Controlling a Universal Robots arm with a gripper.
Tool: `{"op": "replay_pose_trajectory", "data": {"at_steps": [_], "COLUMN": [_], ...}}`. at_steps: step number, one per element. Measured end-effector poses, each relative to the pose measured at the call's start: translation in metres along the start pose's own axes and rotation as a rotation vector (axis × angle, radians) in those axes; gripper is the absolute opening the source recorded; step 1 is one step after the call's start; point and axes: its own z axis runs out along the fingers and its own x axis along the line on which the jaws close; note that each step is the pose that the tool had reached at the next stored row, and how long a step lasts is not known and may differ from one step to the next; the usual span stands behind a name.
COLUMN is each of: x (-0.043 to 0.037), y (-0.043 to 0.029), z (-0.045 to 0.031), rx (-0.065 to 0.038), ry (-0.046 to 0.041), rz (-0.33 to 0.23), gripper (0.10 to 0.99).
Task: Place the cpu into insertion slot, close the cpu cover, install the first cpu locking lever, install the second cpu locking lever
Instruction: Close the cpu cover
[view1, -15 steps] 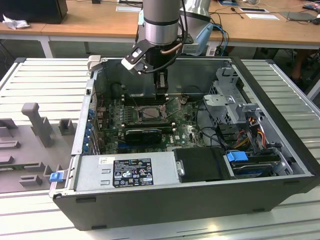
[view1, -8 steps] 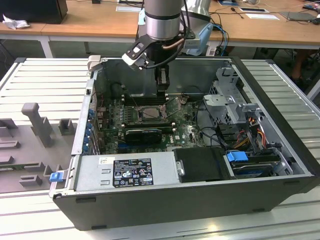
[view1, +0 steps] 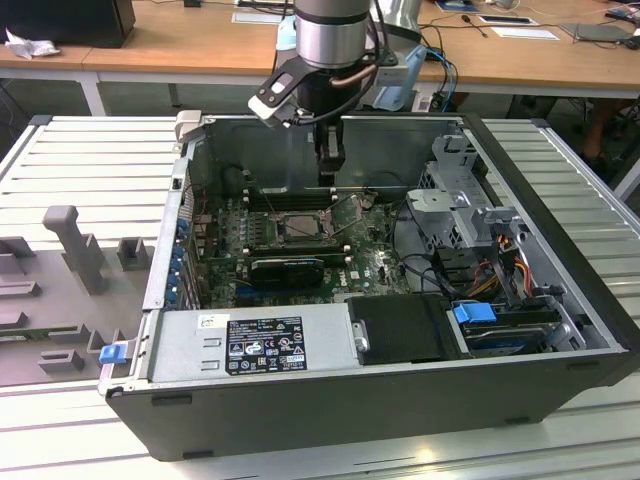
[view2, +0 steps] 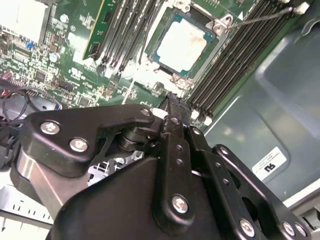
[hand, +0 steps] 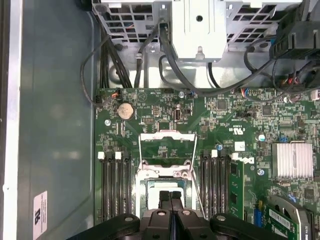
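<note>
The cpu (view2: 182, 45), a silver-topped square chip with a green edge, lies flat in the insertion slot (view2: 150, 56) on the green board. In the first wrist view the cpu (hand: 161, 186) shows just beyond my fingertips. The cpu cover (hand: 167, 136), a thin metal frame with a wide window, stands swung open off the slot. A thin wire locking lever (view2: 260, 17) sticks out past one corner of the slot. My gripper (hand: 170, 194) hangs a little above the chip, shut, with nothing between its fingers. In the exterior view the gripper (view1: 331, 165) reaches down into the open computer case.
Long black memory slots (hand: 114, 185) run along both sides of the slot. A finned heatsink (hand: 292, 160), a drive cage (hand: 200, 25) and black cables (hand: 170, 60) are close by. The power supply (view1: 250, 340) and the case walls (view1: 520, 180) hem the board in.
</note>
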Motion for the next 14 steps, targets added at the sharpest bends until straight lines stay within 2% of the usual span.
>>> {"op": "replay_pose_trajectory", "data": {"at_steps": [9, 12, 14], "x": [0.0002, 0.0004, 0.0004], "y": [0.0162, 0.0311, 0.0348], "z": [-0.0032, -0.0014, 0.0012], "rx": [0.0, 0.0, 0.0], "ry": [0.0001, 0.0, -0.0001], "rz": [0.0, 0.0, 0.0], "gripper": [0.106, 0.106, 0.106]}}
